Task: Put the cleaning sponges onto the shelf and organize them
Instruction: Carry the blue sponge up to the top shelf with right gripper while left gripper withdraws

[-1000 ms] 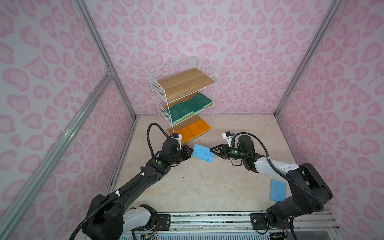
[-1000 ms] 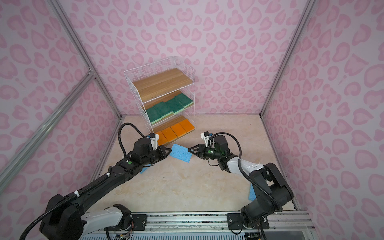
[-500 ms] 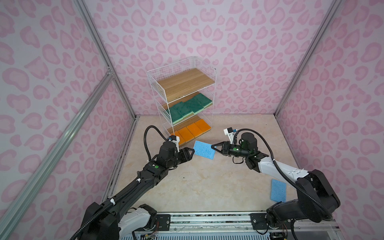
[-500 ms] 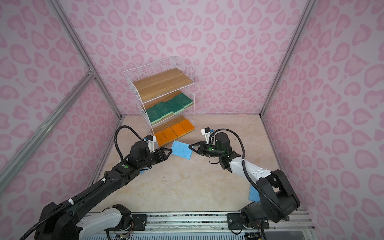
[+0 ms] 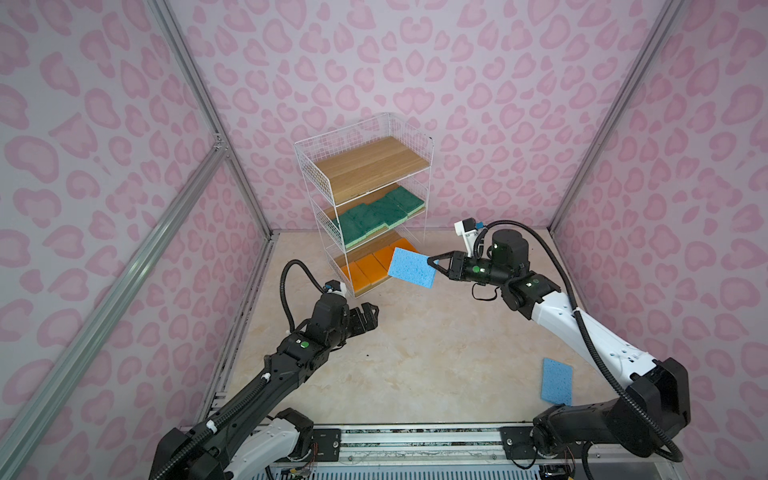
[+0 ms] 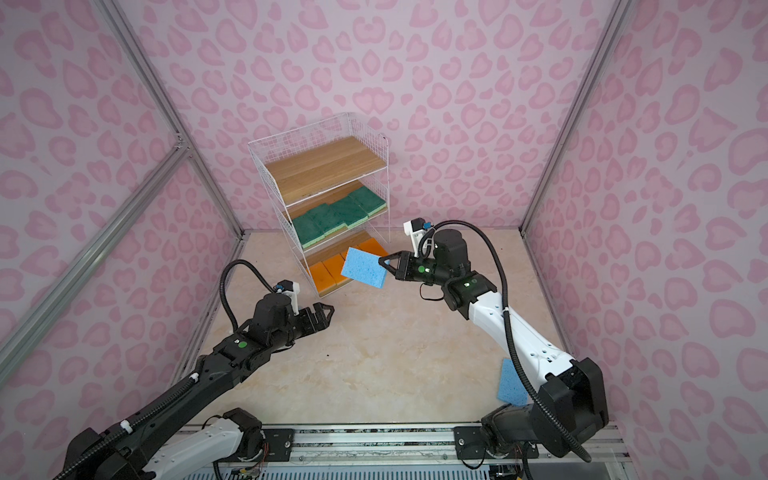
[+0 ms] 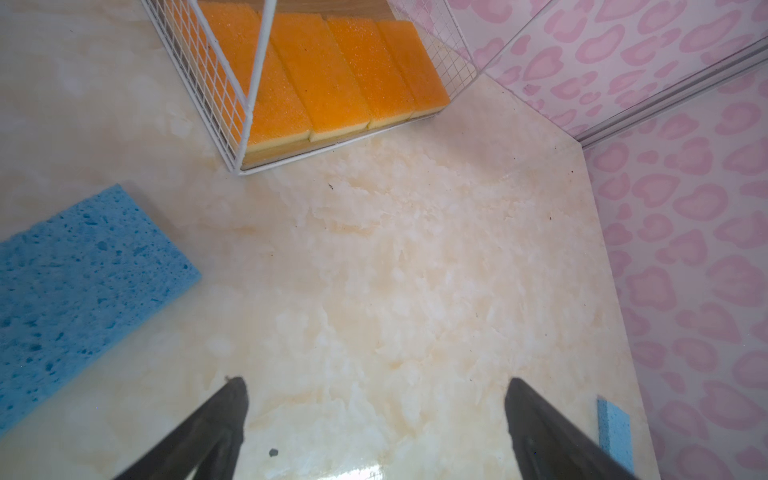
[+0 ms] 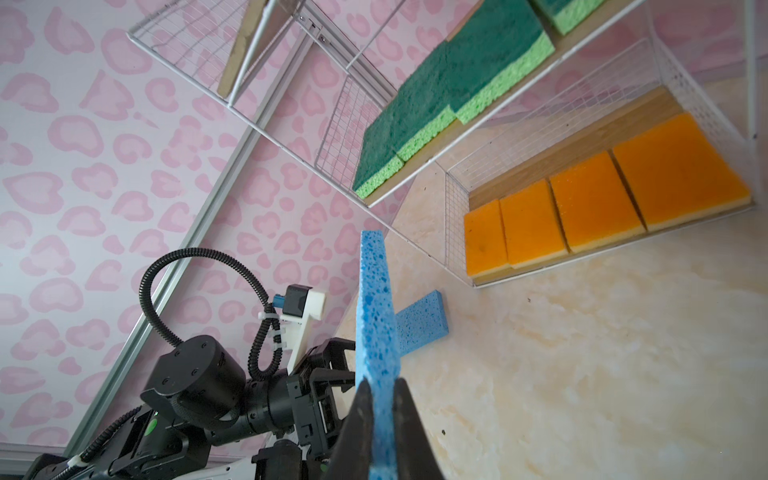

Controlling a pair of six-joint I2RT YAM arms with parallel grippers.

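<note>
Right gripper (image 5: 433, 264): clenched on one edge of a blue sponge (image 5: 411, 267), held aloft. Left gripper (image 5: 368, 316): released, empty. Shelf (image 5: 309, 166): eleven o'clock of sponge, top tier bare. Risk: edge pinch may let sponge sag and snag the wire.

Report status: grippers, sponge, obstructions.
Left gripper open, empty. Right gripper shut on blue sponge, raised before the shelf. Top board bare, nothing blocking. Second blue sponge and third blue sponge on the floor.
</note>
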